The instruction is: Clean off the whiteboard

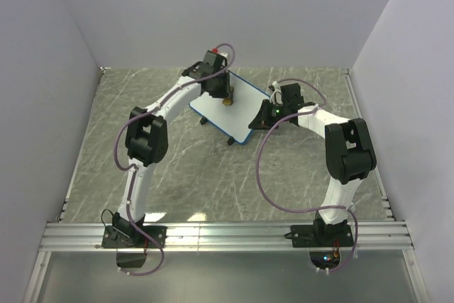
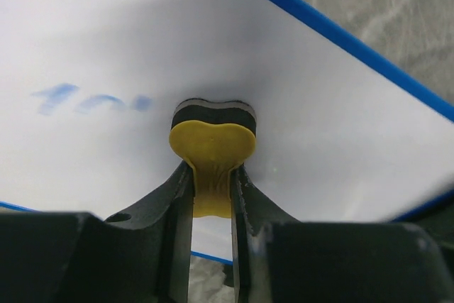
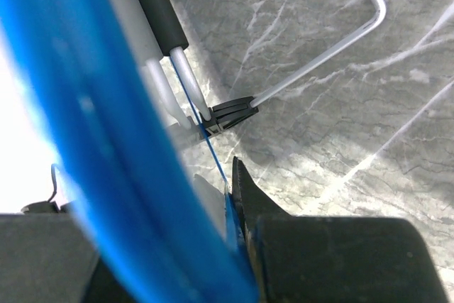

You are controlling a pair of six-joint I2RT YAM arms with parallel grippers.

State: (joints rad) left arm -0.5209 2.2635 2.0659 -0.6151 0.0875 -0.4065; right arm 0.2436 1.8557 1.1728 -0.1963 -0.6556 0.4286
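Two grippers share the work on a small rectangular whiteboard (image 1: 234, 108) with a thin blue frame. It stands on short black feet at the far middle of a grey marbled tabletop (image 1: 177, 168). The left gripper (image 2: 211, 177) pinches a yellow bone-shaped eraser (image 2: 213, 143), whose dark felt face is pressed flat against the board, ready to wipe. The right gripper (image 1: 266, 115) appears clamped on the board's right edge, probably to stop it sliding. Most of the white surface is clean. Faint smeared blue marks (image 2: 92, 101) remain just left of the eraser.
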